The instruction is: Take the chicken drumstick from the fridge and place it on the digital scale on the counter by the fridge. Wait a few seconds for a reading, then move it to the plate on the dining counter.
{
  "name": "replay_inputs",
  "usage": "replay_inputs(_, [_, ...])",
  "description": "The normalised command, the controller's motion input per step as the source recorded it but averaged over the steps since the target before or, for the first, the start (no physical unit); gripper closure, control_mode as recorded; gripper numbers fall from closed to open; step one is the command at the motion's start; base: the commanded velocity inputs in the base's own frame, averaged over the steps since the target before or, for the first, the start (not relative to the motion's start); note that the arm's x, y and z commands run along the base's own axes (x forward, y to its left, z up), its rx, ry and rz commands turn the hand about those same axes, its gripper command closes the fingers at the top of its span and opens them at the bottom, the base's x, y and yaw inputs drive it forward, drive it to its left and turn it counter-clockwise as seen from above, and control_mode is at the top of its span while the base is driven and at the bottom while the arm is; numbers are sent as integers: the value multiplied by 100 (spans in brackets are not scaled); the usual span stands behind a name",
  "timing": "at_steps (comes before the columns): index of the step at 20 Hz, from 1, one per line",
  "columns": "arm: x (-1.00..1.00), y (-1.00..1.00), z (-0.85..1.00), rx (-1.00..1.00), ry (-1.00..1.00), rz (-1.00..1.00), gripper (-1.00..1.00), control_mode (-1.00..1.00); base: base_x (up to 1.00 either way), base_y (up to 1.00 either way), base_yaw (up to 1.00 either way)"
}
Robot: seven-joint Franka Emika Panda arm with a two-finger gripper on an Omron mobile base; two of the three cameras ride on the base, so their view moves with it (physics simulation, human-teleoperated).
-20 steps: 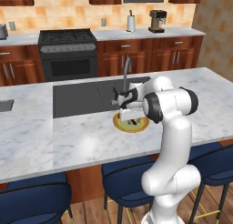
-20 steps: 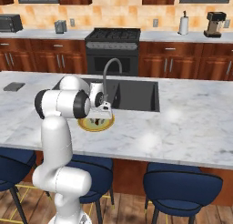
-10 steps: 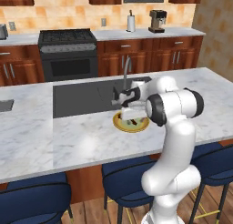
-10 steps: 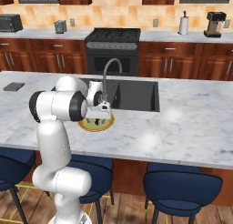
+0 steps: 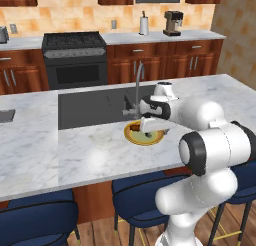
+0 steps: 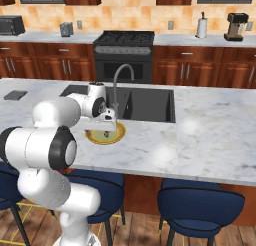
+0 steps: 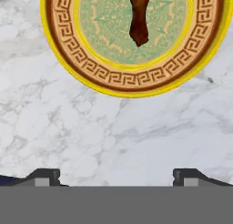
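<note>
The chicken drumstick [image 7: 139, 18] lies dark brown and glossy on the plate [image 7: 59, 50], a round dish with a yellow patterned rim and a green centre. The plate [image 5: 131, 136] sits on the marble dining counter [image 5: 60, 155] just in front of the sink. My gripper [image 7: 116, 175] hangs open above the marble at the plate's near edge. Its fingertips [image 7: 43, 176] stand wide apart with nothing between them. Seen from the base, the gripper [image 5: 150, 125] hovers over the plate [image 6: 119, 135], and from the right the gripper [image 6: 106, 124] partly covers it. The fridge is out of view.
A dark sink [image 5: 95, 107] with a curved faucet [image 5: 138, 75] lies right behind the plate. A small flat dark slab [image 6: 15, 95] rests at the counter's far left. Blue stools [image 6: 200, 200] line the near side. A stove [image 5: 75, 60] stands at the back wall.
The arm's elbow and upper links have swung nearer the cameras and outward. The hand stays low over the plate's near edge, and the drumstick rests unmoved on the plate.
</note>
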Motion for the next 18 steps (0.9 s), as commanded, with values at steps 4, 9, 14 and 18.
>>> replay_inputs(4, [-100, 0, 82, 0, -2, 1, -100, -100, 0, 0, 0])
replay_inputs(9, [-100, -2, 80, 0, -5, 1, -100, -100, 0, 0, 0])
replay_inputs(14, [-100, -8, 79, 0, -7, 3, -100, -100, 0, 0, 0])
replay_inputs(18, [-100, -4, 80, 0, -10, 3, -100, -100, 0, 0, 0])
